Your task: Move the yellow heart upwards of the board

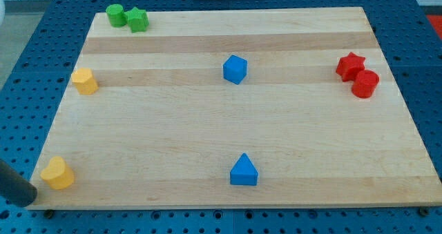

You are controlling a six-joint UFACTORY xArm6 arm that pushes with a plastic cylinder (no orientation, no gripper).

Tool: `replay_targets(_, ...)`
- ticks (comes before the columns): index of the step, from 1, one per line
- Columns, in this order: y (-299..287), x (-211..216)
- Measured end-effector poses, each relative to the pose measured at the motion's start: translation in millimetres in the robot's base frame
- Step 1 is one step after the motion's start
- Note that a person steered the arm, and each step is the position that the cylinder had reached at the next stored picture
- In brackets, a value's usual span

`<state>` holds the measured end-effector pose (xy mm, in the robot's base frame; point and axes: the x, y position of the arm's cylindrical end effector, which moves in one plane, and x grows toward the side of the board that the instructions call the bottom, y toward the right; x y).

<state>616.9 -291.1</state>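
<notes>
Yellow plastic heart block sits at the wooden bench's bottom-left corner. Our tip lies just below-left, apart; no end effector jaws exist. We should centre beneath it, then push straight up.

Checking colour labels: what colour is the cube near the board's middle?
Blue. The cube shows clearly in the camera view, the only view here.

- The board is pale wood, smooth and matt, its grain running in long bands.
- The yellow heart, blue triangle, blue cube and red star look like smooth plastic with a faint sheen.
- The blue table beneath is perforated, with a dull finish.
- My tip's rod is dark and matt.
</notes>
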Motion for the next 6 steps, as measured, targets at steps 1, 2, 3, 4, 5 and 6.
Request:
replay_targets(1,23,0)
replay_targets(2,41,-8)
replay_targets(3,34,-26)
replay_targets(4,18,-43)
replay_targets(5,17,-55)
replay_targets(6,19,-74)
